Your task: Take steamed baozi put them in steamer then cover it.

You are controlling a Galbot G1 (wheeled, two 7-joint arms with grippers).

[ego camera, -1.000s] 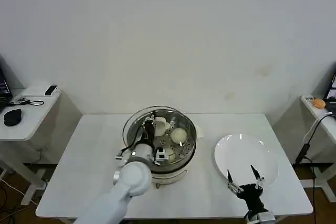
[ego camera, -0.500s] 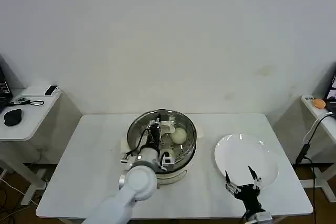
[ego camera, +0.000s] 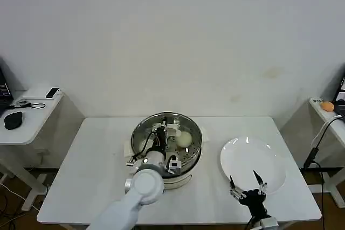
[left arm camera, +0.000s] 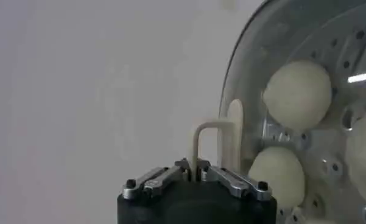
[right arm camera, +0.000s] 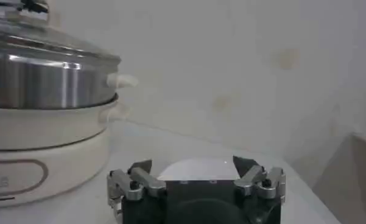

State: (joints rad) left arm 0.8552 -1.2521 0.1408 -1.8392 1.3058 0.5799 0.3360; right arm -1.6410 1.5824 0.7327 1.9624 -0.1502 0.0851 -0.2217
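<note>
The steamer (ego camera: 190, 152), a shiny steel pot on a cream base, stands mid-table. A clear glass lid (ego camera: 178, 124) lies over it, and in the right wrist view the lid (right arm camera: 42, 40) appears to rest on the pot's rim. My left gripper (ego camera: 160, 133) is above the pot. In the left wrist view the left gripper (left arm camera: 192, 170) is shut on the lid's cream loop handle (left arm camera: 214, 130). Through the glass I see steamed baozi (left arm camera: 297, 93) on the perforated tray. My right gripper (ego camera: 248, 185) hangs open and empty by the table's front edge.
An empty white plate (ego camera: 252, 160) lies right of the steamer, just beyond the right gripper (right arm camera: 192, 163). Side tables flank the white table, the left one with a mouse and cables (ego camera: 13, 119), the right one with an orange object (ego camera: 327, 106).
The left gripper carried the lid rightward from an offset position until it sits centred over the steamer. The right gripper barely moved.
</note>
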